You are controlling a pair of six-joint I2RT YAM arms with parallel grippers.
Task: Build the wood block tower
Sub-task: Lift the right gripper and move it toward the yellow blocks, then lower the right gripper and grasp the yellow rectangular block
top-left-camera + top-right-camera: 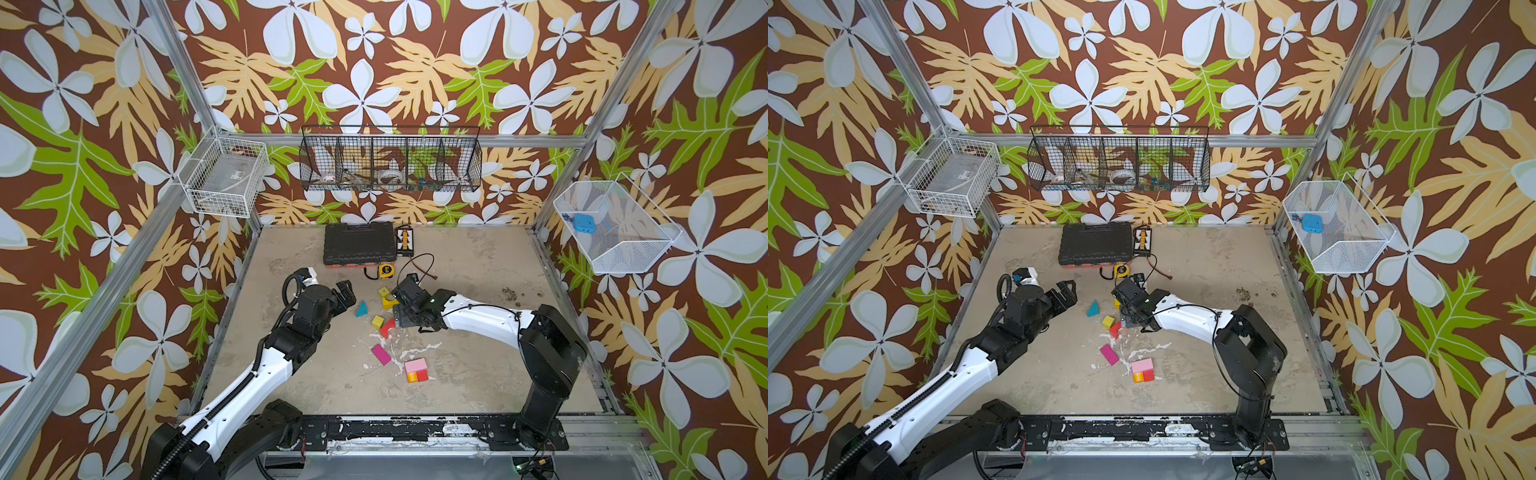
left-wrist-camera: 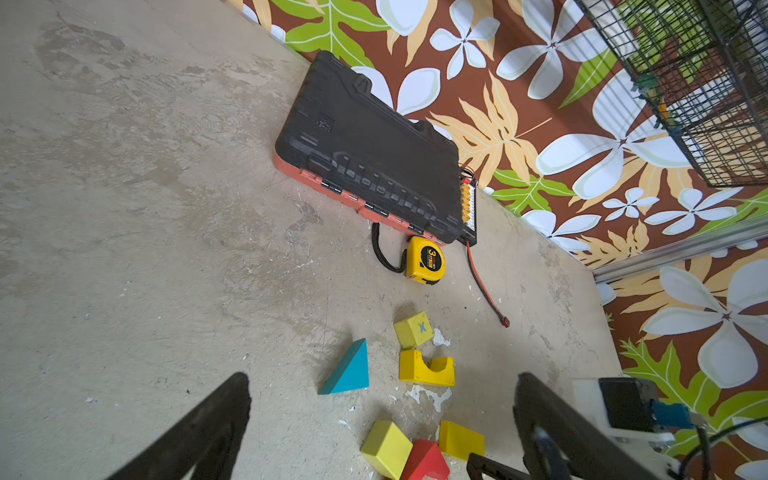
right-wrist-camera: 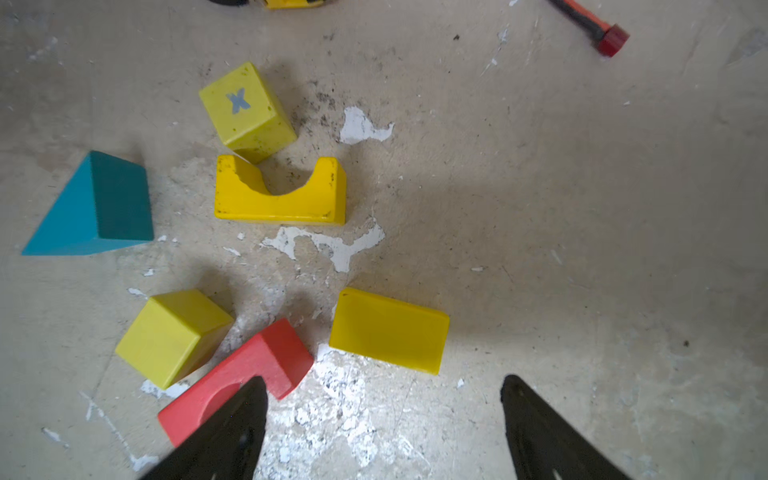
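Observation:
Loose wood blocks lie mid-table: a teal wedge (image 3: 95,208), a yellow cube marked X (image 3: 247,110), a yellow arch (image 3: 282,199), a plain yellow cube (image 3: 172,336), a red arch (image 3: 241,374) and a yellow brick (image 3: 388,330). My right gripper (image 3: 382,390) hangs open just short of the yellow brick, one finger over the red arch, holding nothing. The left gripper (image 1: 351,296) is open and empty, left of the wedge (image 1: 361,308). Nearer the front lie a magenta brick (image 1: 381,354) and the tower (image 1: 416,370), a pink block on an orange and a red piece.
A black tool case (image 1: 359,245) and a connector board (image 1: 402,241) sit at the back, with a yellow tape measure (image 1: 386,270) and a red-plugged cable (image 3: 611,39) just in front. Wire baskets (image 1: 390,160) hang on the walls.

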